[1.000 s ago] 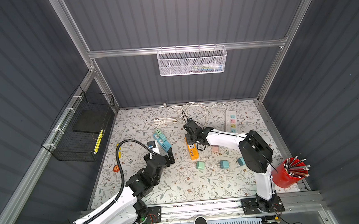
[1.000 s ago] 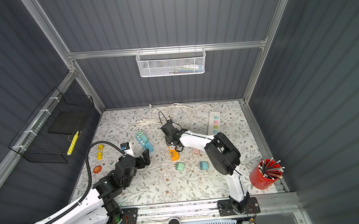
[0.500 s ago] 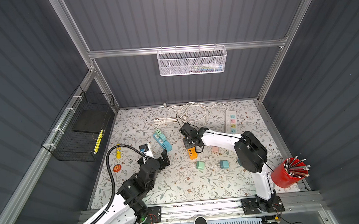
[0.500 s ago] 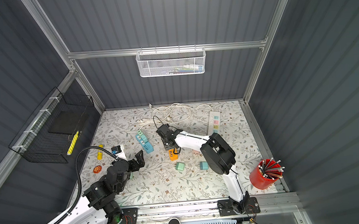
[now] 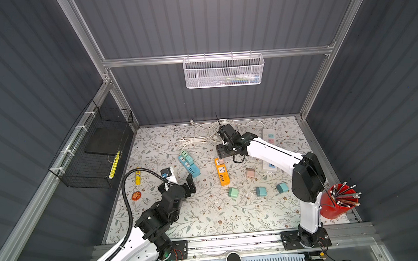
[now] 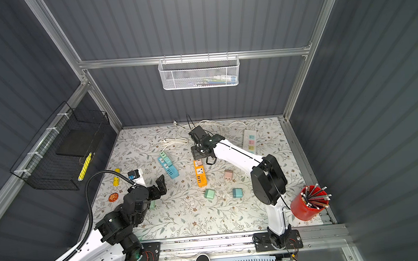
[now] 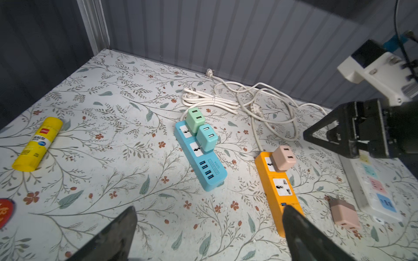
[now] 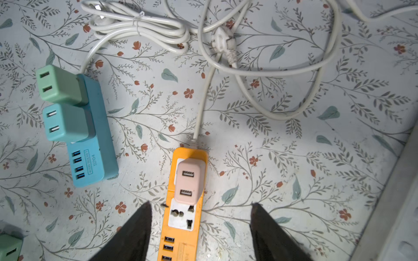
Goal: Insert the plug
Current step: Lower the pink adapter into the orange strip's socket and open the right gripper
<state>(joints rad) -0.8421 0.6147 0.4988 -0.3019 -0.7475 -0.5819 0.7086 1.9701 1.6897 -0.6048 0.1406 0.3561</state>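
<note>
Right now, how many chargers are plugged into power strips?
3: green charger and teal charger on the blue strip, pink charger on the orange strip. The right arm hides part of the white strip.

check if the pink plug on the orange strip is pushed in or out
In. The pink plug stands on the orange strip, no prongs showing; the right gripper is open.

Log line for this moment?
pink plug: seated in orange strip | right tool: open, clear of plug | left tool: open, empty
</note>
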